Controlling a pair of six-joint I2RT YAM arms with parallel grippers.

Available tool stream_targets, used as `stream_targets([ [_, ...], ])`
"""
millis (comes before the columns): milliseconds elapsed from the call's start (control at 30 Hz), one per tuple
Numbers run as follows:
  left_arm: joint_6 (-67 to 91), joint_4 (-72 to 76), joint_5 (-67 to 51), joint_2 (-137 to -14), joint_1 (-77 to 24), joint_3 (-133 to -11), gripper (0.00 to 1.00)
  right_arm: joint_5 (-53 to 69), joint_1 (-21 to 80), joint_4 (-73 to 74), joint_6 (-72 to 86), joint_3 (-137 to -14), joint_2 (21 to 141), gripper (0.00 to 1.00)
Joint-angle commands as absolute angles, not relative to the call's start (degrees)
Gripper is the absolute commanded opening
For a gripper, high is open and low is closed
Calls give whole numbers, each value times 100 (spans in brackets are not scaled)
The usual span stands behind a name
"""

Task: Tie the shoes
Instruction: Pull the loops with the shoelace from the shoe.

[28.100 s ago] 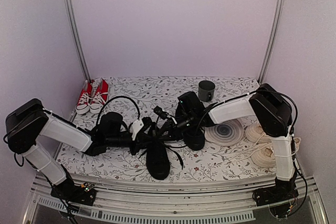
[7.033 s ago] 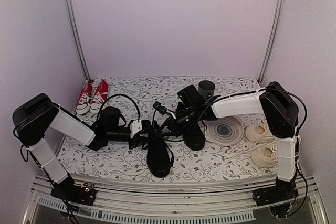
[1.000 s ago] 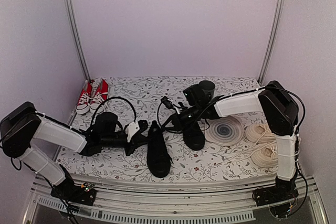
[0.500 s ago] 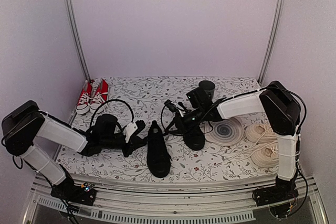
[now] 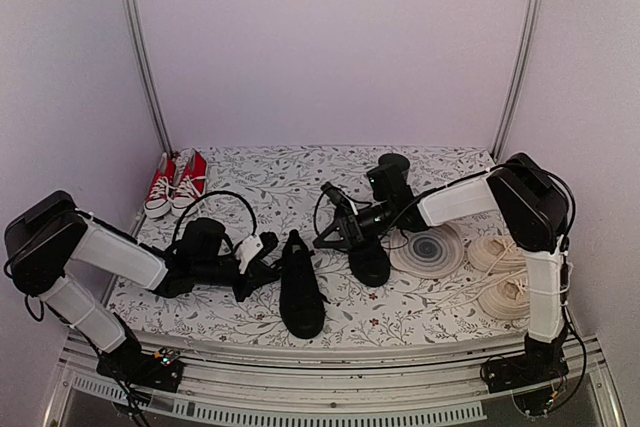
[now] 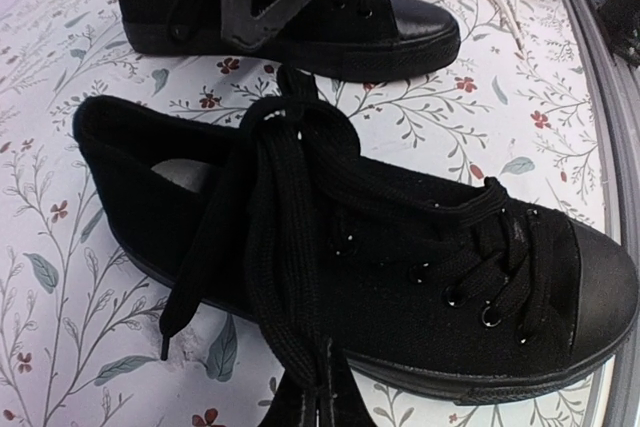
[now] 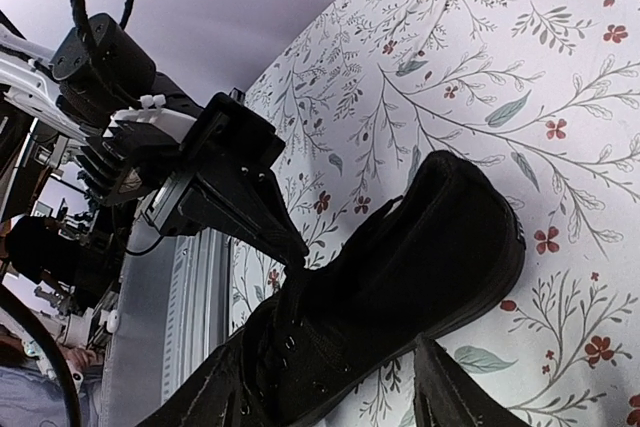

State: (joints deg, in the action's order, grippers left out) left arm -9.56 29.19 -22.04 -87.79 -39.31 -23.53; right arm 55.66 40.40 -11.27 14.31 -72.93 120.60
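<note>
Two black shoes lie on the floral table. The near shoe (image 5: 300, 292) points its toe toward the front edge; it fills the left wrist view (image 6: 420, 247) and shows in the right wrist view (image 7: 400, 277). My left gripper (image 5: 262, 253) is at its left side, shut on its black laces (image 6: 290, 207), which run taut from the eyelets into the closed jaws (image 6: 318, 392). The far shoe (image 5: 370, 262) lies to its right (image 6: 330, 32). My right gripper (image 5: 335, 229) is open and empty, hovering between the two shoes (image 7: 330, 357).
Small red-and-white sneakers (image 5: 176, 182) stand at the back left. Cream sneakers (image 5: 505, 277) lie at the right edge, beside a round ringed disc (image 5: 428, 250). A metal rail (image 5: 320, 357) runs along the table's front edge.
My right gripper has shifted right and slightly toward the back, away from the near shoe toward the far one. My left gripper stays almost still, holding the laces.
</note>
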Motion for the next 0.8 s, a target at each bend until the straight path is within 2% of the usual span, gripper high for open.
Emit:
stream_targets([
  [0,-1011,2859,-2274,-8759,-3872,-2505,0,6242,4066,-1537,1543,-7566,12444,56],
  [100,-996,2856,-2270,-8730,-3872,-2496,0,6363,4070,-1582,1536,-7673,12584,51],
  [367,-1018,2839,-2298,-8706,-3867,-2505,0,6517,4119,-1560,1581,-7875,12915,49],
  [467,-1010,2832,-2286,-8703,-3854,-2518,0,6521,4153,-1538,1572,-7927,12975,40],
  [667,-975,2830,-2294,-8701,-3825,-2514,0,6536,4179,-1517,1582,-7893,13008,32],
  [767,-931,2830,-2242,-8686,-3808,-2529,0,6512,4196,-1467,1569,-7889,13005,22],
])
